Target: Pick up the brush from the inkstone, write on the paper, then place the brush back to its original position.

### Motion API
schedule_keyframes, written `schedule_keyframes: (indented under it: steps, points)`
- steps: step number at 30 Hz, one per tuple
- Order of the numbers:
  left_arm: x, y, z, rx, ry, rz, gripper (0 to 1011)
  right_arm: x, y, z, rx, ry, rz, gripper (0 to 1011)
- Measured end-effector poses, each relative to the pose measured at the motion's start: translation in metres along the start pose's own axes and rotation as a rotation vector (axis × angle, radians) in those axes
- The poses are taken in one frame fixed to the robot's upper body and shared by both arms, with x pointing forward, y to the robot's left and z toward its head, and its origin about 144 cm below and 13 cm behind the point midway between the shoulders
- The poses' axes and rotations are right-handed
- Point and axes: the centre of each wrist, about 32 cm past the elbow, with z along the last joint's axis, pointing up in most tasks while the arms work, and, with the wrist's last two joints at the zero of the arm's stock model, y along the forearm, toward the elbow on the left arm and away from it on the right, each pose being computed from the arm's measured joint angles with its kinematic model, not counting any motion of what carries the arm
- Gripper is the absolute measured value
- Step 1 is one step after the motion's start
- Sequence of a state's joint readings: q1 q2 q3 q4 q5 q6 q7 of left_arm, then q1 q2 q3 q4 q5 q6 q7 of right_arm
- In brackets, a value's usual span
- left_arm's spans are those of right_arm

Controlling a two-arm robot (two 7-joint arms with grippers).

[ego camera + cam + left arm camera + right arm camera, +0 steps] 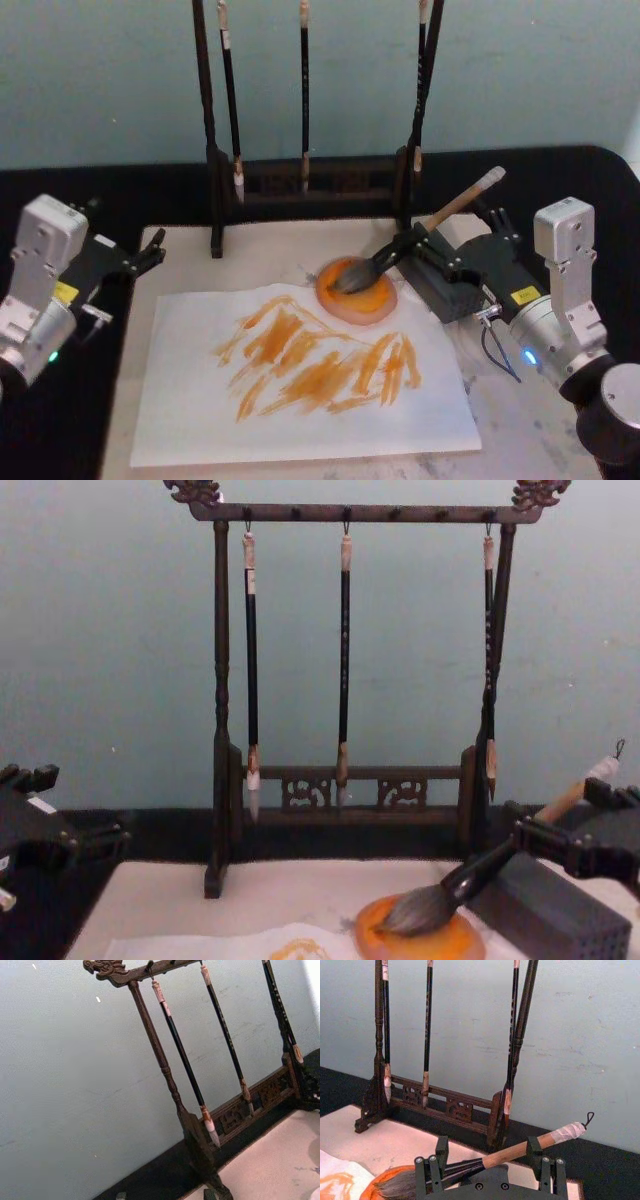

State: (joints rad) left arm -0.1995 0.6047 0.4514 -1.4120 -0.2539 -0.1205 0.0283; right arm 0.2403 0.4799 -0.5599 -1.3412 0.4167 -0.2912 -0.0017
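Left gripper [148, 252] parked at the far-left corner of the beige mat [180, 262], fingers wide apart, holding nothing. Near centre, the paper [300, 420] lying flat, whitish and thin, streaked with yellow-orange strokes. Just beyond its far-right edge, the inkstone [357, 292], a flat round orange disc. Resting on it, the fat grey-brown bristle head of the brush [400, 250], black ferrule and tan handle slanting up to the right, white-capped end highest. Right gripper [432, 247] spread wide, the handle running crosswise past both fingertips, contact unclear, above a grey block [548, 912]. Behind, dark wooden rack [222, 730] with three slim hanging brushes [344, 660], pale blue-green wall [110, 630].
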Motion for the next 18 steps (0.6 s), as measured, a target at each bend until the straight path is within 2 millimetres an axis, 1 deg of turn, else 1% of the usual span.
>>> schedule_keyframes:
  steps: [18]
  points:
    - [0.0000, 0.0000, 0.0000, 0.000, 0.000, 0.000, 1001, 0.0000, 0.0000, 0.0000, 0.000, 0.000, 0.000, 1000]
